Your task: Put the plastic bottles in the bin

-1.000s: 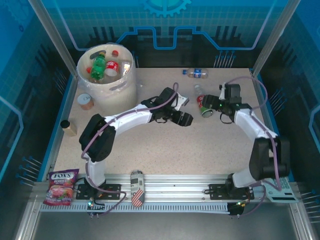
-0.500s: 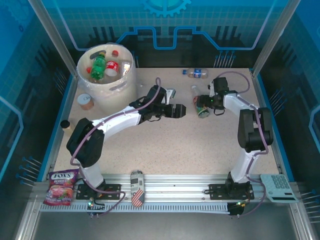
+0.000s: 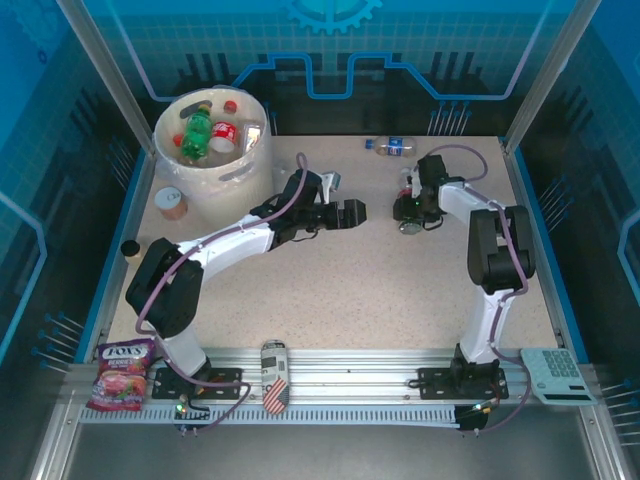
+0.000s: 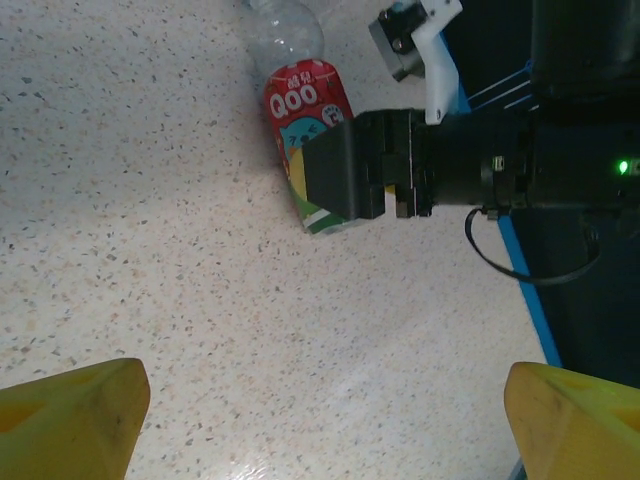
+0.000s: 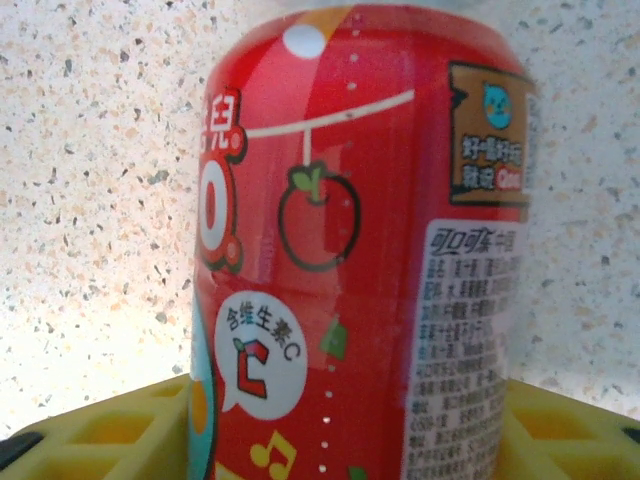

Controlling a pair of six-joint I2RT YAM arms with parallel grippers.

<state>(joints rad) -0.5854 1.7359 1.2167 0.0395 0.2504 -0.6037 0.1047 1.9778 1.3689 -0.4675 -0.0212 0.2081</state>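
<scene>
Bottles (image 3: 222,132) in the bin (image 3: 238,185), far left corner: we count a green bottle (image 3: 197,135) and at least two red-capped ones. The heap hides any beneath. We judge the bulk of the job done.

Left on the table (image 3: 330,290): two bottles that we can see. A red bottle (image 4: 305,95) lies on its side, right of centre toward the far edge. A blue bottle (image 3: 392,146) lies at the far edge, near it but apart, with no gripper on it.

Right gripper (image 3: 406,208): set around the red bottle's label. In the wrist view the yellow pads (image 5: 100,430) meet the label on both sides with no gap showing, so we log it as closed on the bottle. The bottle rests on the table, not yet lifted.

Left gripper (image 4: 320,420): jaws wide apart, nothing between them, hovering near mid-table and facing the red bottle.

Remaining, in our judgement: lift the red bottle, carry it across to the bin and release it, then do the same with the blue bottle. The can (image 3: 273,375), jar (image 3: 130,248) and snack bag (image 3: 122,373) are not part of the job.
</scene>
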